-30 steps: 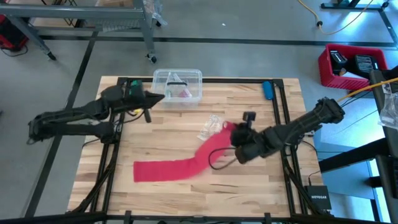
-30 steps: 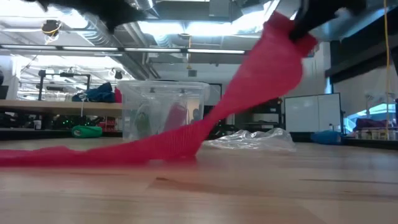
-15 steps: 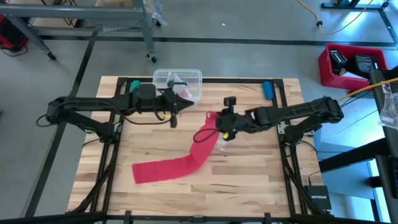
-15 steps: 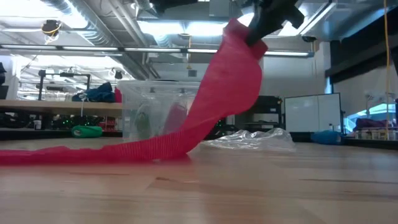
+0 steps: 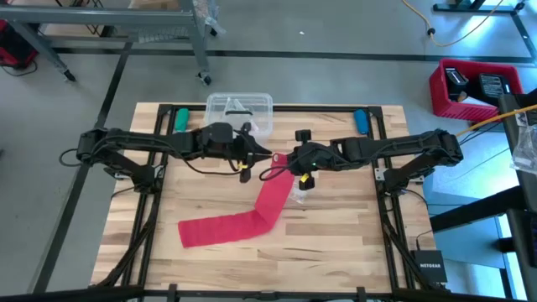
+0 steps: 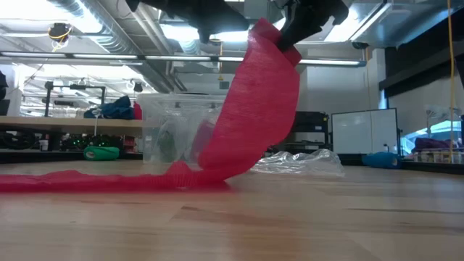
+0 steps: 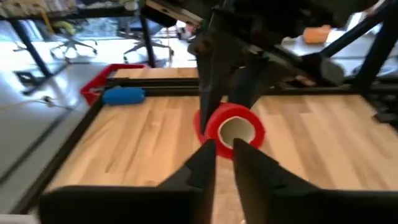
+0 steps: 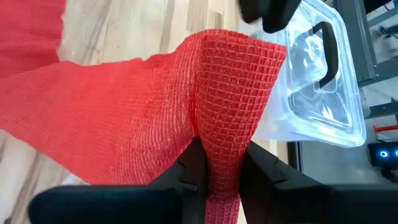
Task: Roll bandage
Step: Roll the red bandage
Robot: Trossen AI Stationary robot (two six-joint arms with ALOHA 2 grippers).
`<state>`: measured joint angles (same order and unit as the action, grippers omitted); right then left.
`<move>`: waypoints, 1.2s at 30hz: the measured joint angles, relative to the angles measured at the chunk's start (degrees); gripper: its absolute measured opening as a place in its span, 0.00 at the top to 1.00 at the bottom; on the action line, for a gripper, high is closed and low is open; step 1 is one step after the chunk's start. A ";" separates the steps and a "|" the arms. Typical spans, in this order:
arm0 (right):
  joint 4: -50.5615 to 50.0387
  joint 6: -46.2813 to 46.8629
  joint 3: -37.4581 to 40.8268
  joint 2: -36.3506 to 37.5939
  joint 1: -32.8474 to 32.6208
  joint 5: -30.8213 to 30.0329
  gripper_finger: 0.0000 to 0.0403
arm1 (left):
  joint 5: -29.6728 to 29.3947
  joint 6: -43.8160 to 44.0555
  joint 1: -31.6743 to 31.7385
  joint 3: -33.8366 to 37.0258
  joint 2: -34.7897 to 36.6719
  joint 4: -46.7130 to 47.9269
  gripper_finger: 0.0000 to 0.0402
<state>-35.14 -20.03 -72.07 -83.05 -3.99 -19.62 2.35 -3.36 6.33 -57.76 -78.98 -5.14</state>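
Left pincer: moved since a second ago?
Yes. In the high view the left pincer has swung from beside the clear plastic box toward table centre, now meeting the right pincer at the bandage's raised end.

Light comes from overhead: in the low view long white ceiling fixtures (image 6: 210, 32) glare brightly and wash out to pure white behind the hanging red-pink stretchy fabric strip (image 6: 250, 116). The pale wooden slatted table top (image 5: 336, 243) is evenly lit from above, with only faint, soft shadows under the two dark arms. The clear plastic lidded box (image 8: 323, 81) carries white highlights along its rim. In the low view the near table surface is soft and unfocused. The left wrist view is blurred throughout, its dark fingers (image 7: 205, 165) smeared. In the right wrist view the fabric's weave is sharp, while the far floor is hazy.
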 joint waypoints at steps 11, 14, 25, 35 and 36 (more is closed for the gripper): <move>0.92 -1.15 0.05 -0.05 -0.11 1.72 0.83 | 1.09 1.83 0.00 0.00 -1.66 -2.32 0.56; 1.31 -1.40 0.04 -0.07 -0.11 1.77 0.83 | 0.88 2.75 -0.02 0.00 -1.88 -4.31 0.55; 0.05 -3.28 0.11 -0.59 -0.07 2.76 0.83 | -1.07 1.49 -0.04 -0.02 -5.03 -4.93 0.55; 0.07 -2.86 0.15 -0.61 -0.09 2.90 0.83 | -1.31 -0.05 -0.44 -0.15 -5.77 -2.11 0.63; 0.10 -2.85 0.15 -0.61 -0.09 2.90 0.83 | -1.31 -0.06 -0.46 -0.15 -5.77 -1.97 0.64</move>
<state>-35.04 -22.88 -71.92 -83.66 -4.08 -16.72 1.04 -3.42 5.87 -57.91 -84.75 -7.10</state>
